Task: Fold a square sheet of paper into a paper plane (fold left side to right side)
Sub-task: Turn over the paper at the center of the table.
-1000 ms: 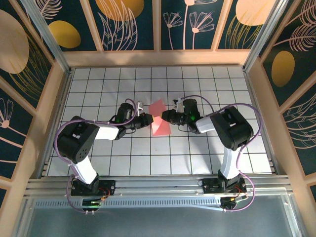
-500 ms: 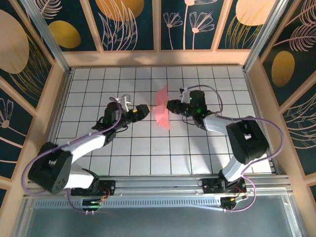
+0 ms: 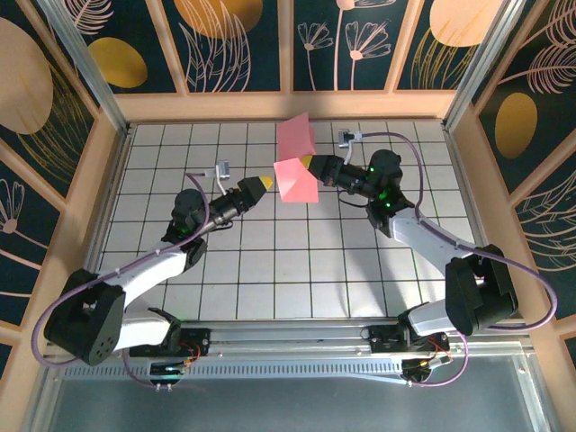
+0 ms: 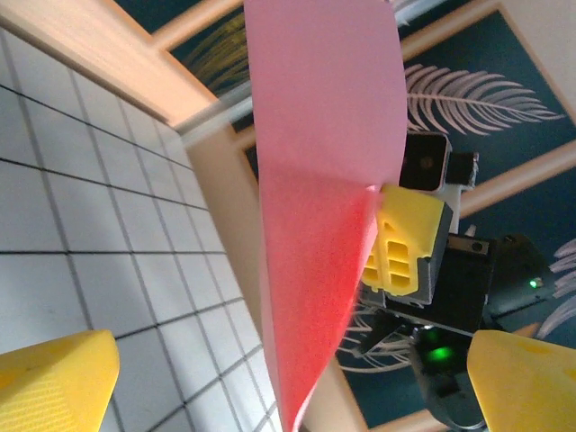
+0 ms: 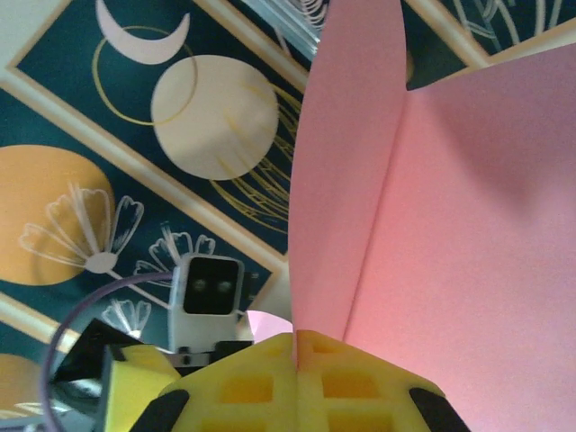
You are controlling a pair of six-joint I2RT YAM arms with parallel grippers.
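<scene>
The salmon-pink paper sheet (image 3: 295, 162) hangs in the air above the far middle of the grid table (image 3: 270, 270), bent along a crease into two upright flaps. My right gripper (image 3: 309, 164) is shut on its right edge; in the right wrist view the yellow pads (image 5: 261, 378) meet at the gripper (image 5: 297, 340) with the paper (image 5: 432, 216) pinched between them. My left gripper (image 3: 261, 184) hovers just left of the sheet, apart from it. In the left wrist view its fingers (image 4: 54, 378) stand wide, the left gripper (image 4: 297, 382) open, and the paper (image 4: 315, 180) hangs ahead.
Wooden-framed patterned walls (image 3: 288, 106) enclose the table on three sides. The back wall stands close behind the raised paper. A metal rail (image 3: 288, 337) runs along the near edge by the arm bases.
The right gripper has lifted the paper off the table and carried it toward the back wall. The left gripper has let go of the paper and now trails to its left.
</scene>
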